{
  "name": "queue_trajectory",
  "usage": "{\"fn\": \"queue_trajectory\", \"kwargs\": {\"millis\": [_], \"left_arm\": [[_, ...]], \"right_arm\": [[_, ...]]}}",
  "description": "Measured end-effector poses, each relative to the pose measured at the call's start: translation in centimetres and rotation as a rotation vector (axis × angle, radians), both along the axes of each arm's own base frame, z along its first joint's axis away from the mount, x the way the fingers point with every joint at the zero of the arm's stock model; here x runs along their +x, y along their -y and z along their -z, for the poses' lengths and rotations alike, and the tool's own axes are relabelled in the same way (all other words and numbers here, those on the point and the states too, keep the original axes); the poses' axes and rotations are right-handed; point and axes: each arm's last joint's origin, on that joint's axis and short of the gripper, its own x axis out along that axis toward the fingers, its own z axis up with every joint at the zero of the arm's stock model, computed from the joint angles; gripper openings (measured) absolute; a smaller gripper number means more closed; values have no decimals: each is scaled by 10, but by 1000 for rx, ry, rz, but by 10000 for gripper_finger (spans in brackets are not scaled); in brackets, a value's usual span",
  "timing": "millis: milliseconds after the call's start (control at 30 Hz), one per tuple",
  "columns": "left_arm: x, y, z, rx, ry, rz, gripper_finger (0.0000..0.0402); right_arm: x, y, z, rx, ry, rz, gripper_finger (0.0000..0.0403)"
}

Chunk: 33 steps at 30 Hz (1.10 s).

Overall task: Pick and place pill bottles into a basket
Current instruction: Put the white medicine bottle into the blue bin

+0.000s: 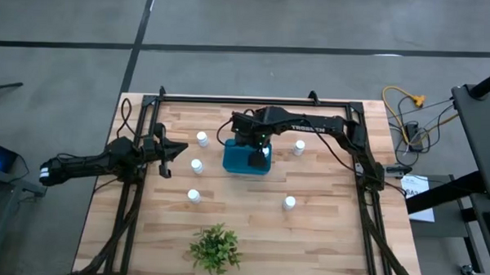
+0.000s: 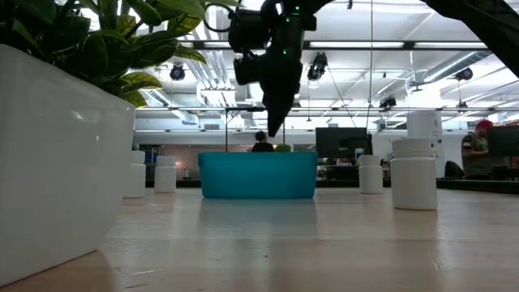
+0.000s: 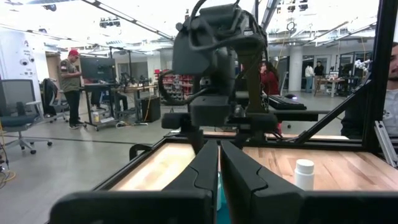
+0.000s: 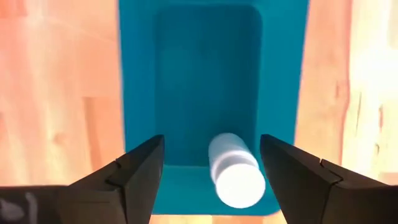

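One pill bottle lying in teal basket, open right tool above

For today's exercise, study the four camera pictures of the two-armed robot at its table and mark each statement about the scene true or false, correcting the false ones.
1. One pill bottle lies inside the basket. True.
2. The right hand is clamped on that bottle. False: its fingers stand open above the basket, the bottle loose between them.
3. Five bottles stand on the table outside the basket. True.
4. The left hand hovers over the basket. False: it waits shut, at the table's left side.
5. The plant sits inside the basket. False: it stands at the table's near edge.
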Motion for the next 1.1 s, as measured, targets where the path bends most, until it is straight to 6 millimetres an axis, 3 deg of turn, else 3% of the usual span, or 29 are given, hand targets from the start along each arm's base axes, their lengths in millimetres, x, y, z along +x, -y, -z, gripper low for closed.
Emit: {"fn": "queue_trajectory", "kwargs": {"millis": [800,1100], "left_arm": [[0,0,0,0,0,1,0],[0,0,0,4,0,0,0]], "right_arm": [[-16,-56,-12,61,114,-154,237],[-46,-72,-14,80,172,-187,235]]}}
